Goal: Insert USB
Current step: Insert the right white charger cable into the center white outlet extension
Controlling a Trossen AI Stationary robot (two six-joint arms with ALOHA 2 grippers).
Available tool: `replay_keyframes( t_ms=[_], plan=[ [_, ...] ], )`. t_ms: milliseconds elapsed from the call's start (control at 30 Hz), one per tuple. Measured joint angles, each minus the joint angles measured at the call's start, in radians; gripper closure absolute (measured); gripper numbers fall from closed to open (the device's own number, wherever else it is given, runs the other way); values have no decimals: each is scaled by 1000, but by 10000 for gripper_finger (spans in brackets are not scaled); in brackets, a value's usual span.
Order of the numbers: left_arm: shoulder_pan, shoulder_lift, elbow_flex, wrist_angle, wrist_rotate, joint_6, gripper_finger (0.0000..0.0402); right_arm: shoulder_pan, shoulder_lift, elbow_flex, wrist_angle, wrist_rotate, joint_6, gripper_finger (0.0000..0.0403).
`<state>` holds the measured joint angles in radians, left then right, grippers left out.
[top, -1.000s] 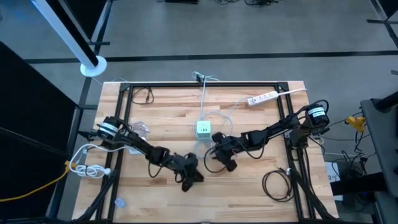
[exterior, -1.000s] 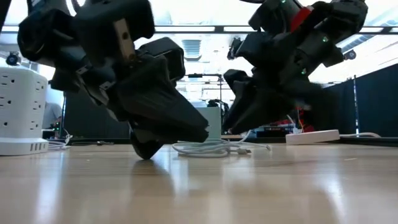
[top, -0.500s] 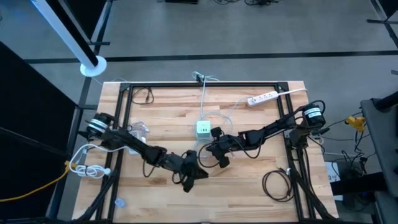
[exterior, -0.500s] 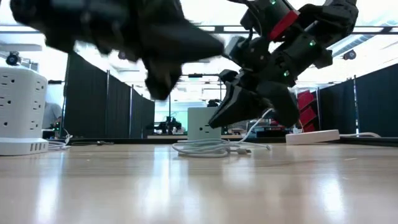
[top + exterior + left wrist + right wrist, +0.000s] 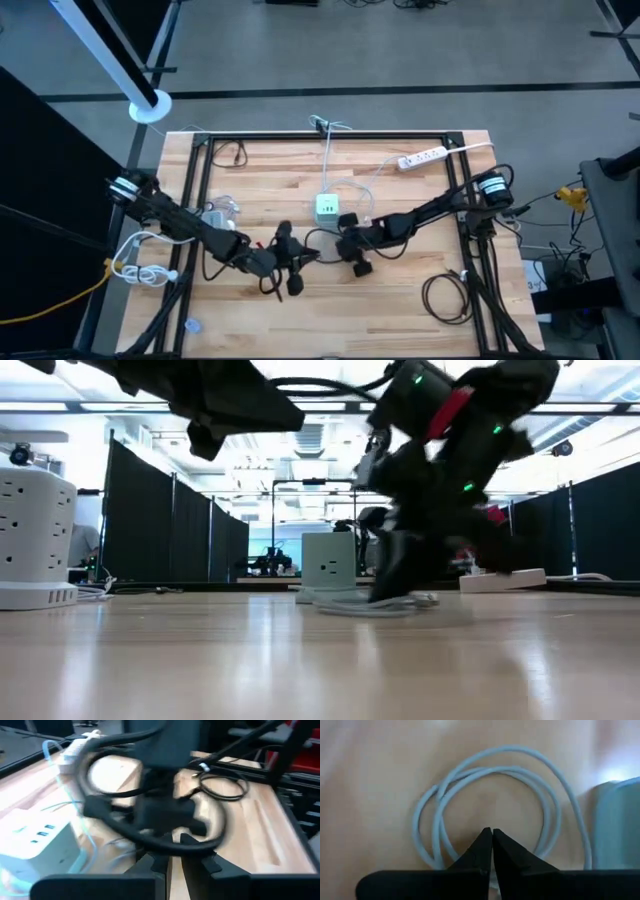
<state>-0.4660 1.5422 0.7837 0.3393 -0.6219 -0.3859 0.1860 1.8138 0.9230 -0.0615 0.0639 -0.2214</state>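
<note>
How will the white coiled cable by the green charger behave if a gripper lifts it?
The white cable lies in loose loops, so it is probably floppy and would sag and uncoil. It looks thin, so likely light. Its smooth jacket might slip between the right gripper fingers.

A white power strip [image 5: 421, 157] is lying near the far right corner of the wooden tabletop [image 5: 260, 175]. A coiled black cable [image 5: 445, 297] is resting at the near right side. A white outlet tower [image 5: 35, 538] is standing at the left edge.
</note>
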Motion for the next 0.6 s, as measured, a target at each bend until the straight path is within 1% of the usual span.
replay_keyframes(
  t_ms=[100, 200, 300, 367, 433, 500, 600],
  plan=[
    [0, 16, -5, 4, -20, -14, 377, 14, -97, -5, -150, -24, -84, 403],
    [-2, 35, -13, 1, -24, -44, 377, 10, -220, -3, -288, -17, -183, 402],
    [-6, 55, -13, 6, -24, -64, 377, -1, -308, -17, -379, -19, -258, 402],
    [-5, 74, -14, 21, -29, -65, 377, -9, -349, -32, -366, -22, -329, 399],
    [-4, 89, -14, 18, -54, -67, 377, -21, -359, -47, -332, -17, -388, 392],
    [-2, 96, -14, 17, -69, -73, 377, -32, -347, -57, -293, -25, -404, 379],
    [-2, 100, -14, 18, -71, -88, 377, -39, -290, -56, -258, -38, -466, 352]
  ],
)
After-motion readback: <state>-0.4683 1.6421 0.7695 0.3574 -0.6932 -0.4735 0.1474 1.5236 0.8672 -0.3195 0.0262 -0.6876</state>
